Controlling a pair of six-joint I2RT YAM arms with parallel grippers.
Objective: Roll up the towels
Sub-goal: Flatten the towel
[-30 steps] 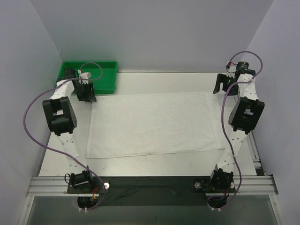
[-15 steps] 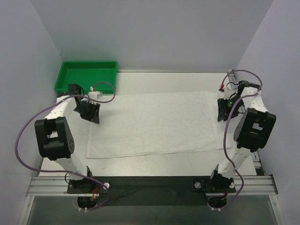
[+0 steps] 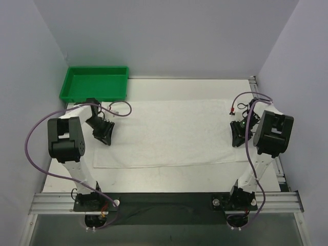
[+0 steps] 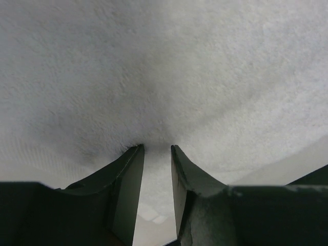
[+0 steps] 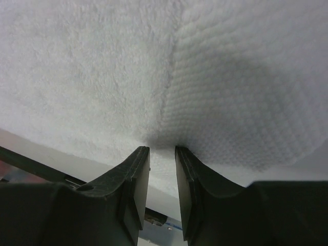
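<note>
Left hand (image 4: 156, 147), right hand (image 5: 162, 148) part open, low over towel (image 3: 169, 133).

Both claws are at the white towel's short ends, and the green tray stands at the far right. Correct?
No: the top external view shows the green tray at the far left. The left claw and right claw are at the short ends of the white towel.

No text, label, brand, number or sign can be read in any view. The towel (image 3: 169, 133) is plain white cloth, and the green tray (image 3: 92, 98) shows no lettering.
</note>
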